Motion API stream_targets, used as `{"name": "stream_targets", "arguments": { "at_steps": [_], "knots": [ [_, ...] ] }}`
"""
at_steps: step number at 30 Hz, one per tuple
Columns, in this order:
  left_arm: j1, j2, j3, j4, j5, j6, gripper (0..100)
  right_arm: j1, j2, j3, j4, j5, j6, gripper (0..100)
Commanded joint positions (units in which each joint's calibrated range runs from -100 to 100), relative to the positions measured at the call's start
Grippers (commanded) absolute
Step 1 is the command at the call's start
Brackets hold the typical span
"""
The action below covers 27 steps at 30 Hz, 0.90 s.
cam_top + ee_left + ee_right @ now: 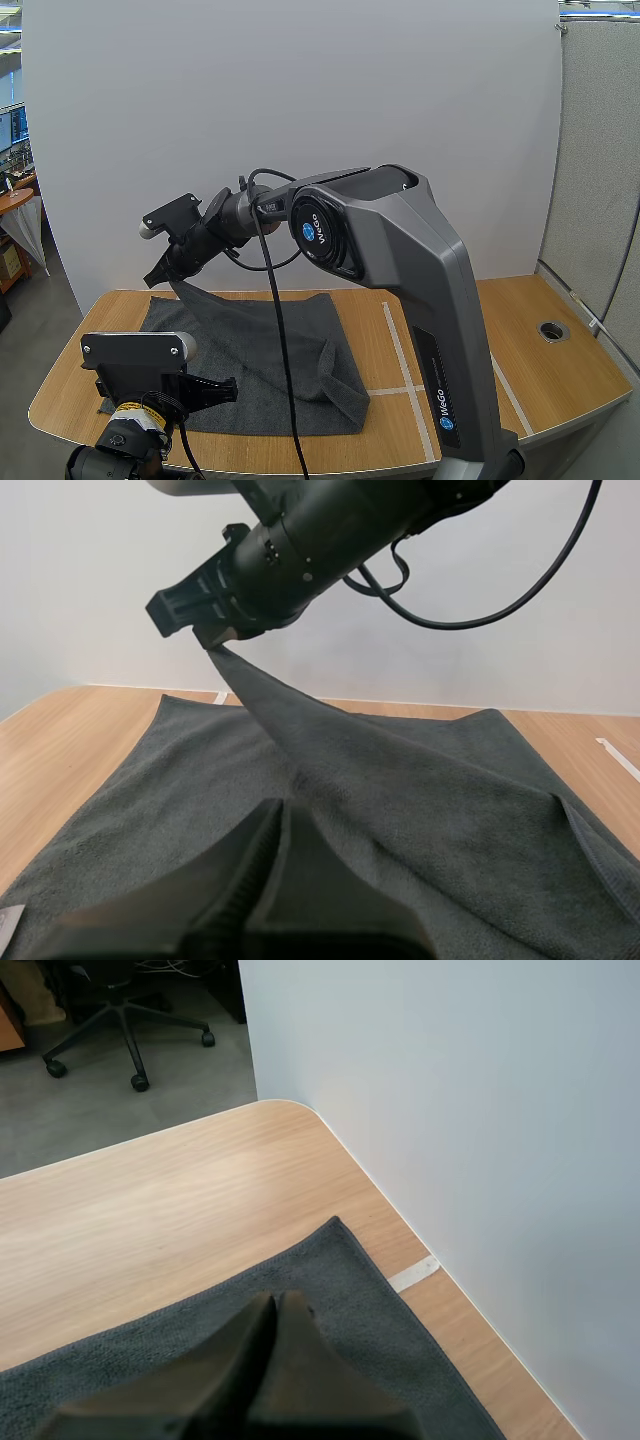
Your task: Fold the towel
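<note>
Left gripper [279, 812] waits by the near edge of the towel [240, 335], pressed together on nothing. Right gripper [166, 270] pinches one far corner, held up above the desk [560, 380]. Folding looks only started; most lies flat

The towel [250, 370] lies on the left half of the surface [560, 385]. Part of it rises to the right jaws, above its far left corner. The left jaws sit at its near edge.
</note>
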<state>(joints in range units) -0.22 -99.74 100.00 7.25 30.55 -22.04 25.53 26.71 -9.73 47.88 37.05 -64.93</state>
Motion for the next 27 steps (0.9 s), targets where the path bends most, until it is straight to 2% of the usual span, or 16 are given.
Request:
{"name": "stream_targets", "arguments": {
  "at_steps": [1,15,20,27],
  "knots": [
    [-0.11,-0.3,0.0,0.3,-1.2,-0.3,0,0.6,0.5,-0.4,-0.1,-1.8,-0.3,0],
    [-0.11,-0.3,0.0,0.3,-1.2,-0.3,0,1.1,5.5,-0.4,0.6,-6.3,-0.3,0],
    [-0.11,-0.3,0.0,0.3,-1.2,-0.3,0,1.4,5.8,-0.4,0.3,-11.5,-0.4,0],
    [-0.11,-0.3,0.0,0.3,-1.2,-0.3,0,2.1,6.1,-3.8,0.3,-13.6,-0.6,0]
  ]
}}
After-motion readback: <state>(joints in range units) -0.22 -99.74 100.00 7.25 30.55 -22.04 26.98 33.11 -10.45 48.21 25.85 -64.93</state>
